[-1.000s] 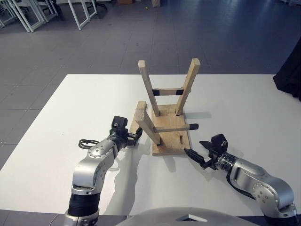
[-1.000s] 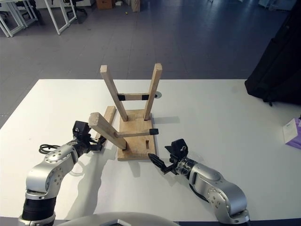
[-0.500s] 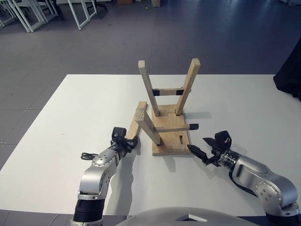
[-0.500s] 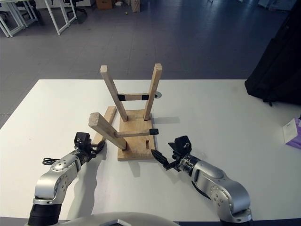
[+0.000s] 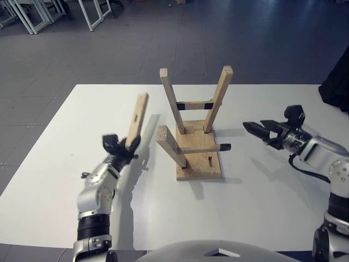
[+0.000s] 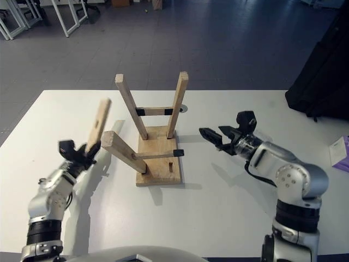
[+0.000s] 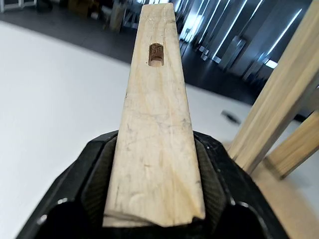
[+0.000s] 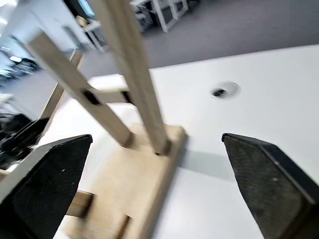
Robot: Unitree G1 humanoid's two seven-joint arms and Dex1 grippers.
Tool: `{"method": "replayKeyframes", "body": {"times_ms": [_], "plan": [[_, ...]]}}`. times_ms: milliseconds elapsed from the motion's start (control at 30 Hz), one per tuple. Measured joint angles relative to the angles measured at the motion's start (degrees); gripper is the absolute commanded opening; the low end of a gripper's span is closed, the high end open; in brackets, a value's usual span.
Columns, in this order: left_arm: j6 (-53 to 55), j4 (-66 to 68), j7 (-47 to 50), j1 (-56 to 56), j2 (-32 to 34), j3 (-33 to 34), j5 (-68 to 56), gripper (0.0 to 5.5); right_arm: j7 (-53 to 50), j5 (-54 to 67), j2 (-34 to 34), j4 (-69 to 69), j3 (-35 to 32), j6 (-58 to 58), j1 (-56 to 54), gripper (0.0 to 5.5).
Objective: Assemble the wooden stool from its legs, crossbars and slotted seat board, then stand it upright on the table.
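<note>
Left gripper (image 5: pixel 119 148) clamps the lower end of a loose leg (image 5: pixel 136 119), held tilted above the table (image 5: pixel 272 185), left of the seat board (image 5: pixel 199 162). Left wrist view: a peg hole (image 7: pixel 156 54) near the leg's far end. The board lies flat mid-table with three fitted legs (image 5: pixel 170 103) pointing up. Right gripper (image 5: pixel 258 129) hovers to its right, fingers spread wide. Right wrist view: a crossbar (image 8: pixel 108 94) joins the rear pair.

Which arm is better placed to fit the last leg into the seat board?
Right. The left gripper is shut on the loose leg, held up beside the seat board; the right gripper is open and empty, on the same side as the board's empty slot.
</note>
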Motion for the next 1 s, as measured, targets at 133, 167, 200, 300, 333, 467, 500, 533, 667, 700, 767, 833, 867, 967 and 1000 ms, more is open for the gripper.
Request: {"method": "replayKeyframes", "body": {"times_ms": [133, 167, 200, 300, 333, 467, 500, 533, 667, 700, 767, 833, 867, 967, 1000], "plan": [[16.66, -5.39, -12.11, -8.47, 7.60, 3.41, -23.91, 2.04, 1.83, 14.09, 4.05, 1.86, -1.14, 3.79, -8.97, 4.81], [20.70, -5.83, -14.68, -8.98, 9.26, 2.94, -27.50, 2.04, 1.54, 15.80, 5.16, 2.77, -0.34, 3.87, -10.69, 4.81], [23.81, -5.89, -16.58, -9.60, 10.53, 2.02, -29.62, 2.04, 1.01, 16.76, 6.48, 3.30, 0.75, 3.94, -12.35, 4.81], [28.55, -5.73, -19.24, -13.07, 11.23, -2.65, -31.61, 2.04, -0.46, 20.70, 9.93, 4.05, 3.93, 4.06, -16.64, 4.81], [29.23, -5.71, -19.67, -14.07, 11.16, -3.66, -31.90, 2.04, -0.87, 21.37, 10.74, 4.54, 4.60, 4.05, -18.05, 4.81], [30.30, -4.93, -21.47, -16.39, 10.89, -6.11, -31.89, 2.04, -0.92, 22.62, 11.63, 5.72, 6.85, 3.60, -21.01, 4.81], [30.31, -4.55, -21.88, -17.04, 10.90, -6.23, -31.87, 2.04, -0.90, 22.61, 11.67, 5.97, 7.48, 3.23, -21.55, 4.81], [30.32, -4.45, -22.15, -17.21, 10.92, -6.39, -31.85, 2.04, -0.82, 22.58, 11.75, 6.24, 7.73, 2.88, -21.98, 4.81], [30.99, -4.10, -23.01, -17.32, 10.93, -7.45, -31.83, 2.04, -0.38, 20.70, 13.26, 8.88, 8.95, 0.01, -25.55, 4.81], [31.39, -4.05, -23.32, -17.40, 10.93, -7.80, -31.83, 2.04, -0.37, 20.46, 13.60, 9.59, 9.19, -0.55, -26.46, 4.81], [32.25, -3.53, -23.63, -17.83, 10.92, -8.15, -31.83, 2.04, -0.27, 20.49, 14.29, 10.97, 9.15, -1.83, -28.20, 4.48], [32.82, -2.32, -24.23, -18.76, 10.92, -8.34, -31.88, 2.04, -0.24, 22.06, 15.33, 12.12, 8.50, -2.05, -28.89, 4.07], [33.12, -1.81, -24.82, -19.00, 10.92, -8.34, -32.17, 2.04, -0.19, 22.80, 15.44, 12.30, 8.33, -2.05, -28.90, 3.88], [34.83, -0.73, -26.11, -19.99, 10.86, -8.26, -33.94, 2.04, -0.10, 25.09, 15.42, 12.51, 7.40, -1.89, -28.91, 3.31], [35.17, -0.52, -26.36, -20.12, 10.87, -8.24, -34.20, 2.04, -0.11, 25.18, 15.40, 12.51, 7.37, -1.89, -28.91, 3.14]]}}
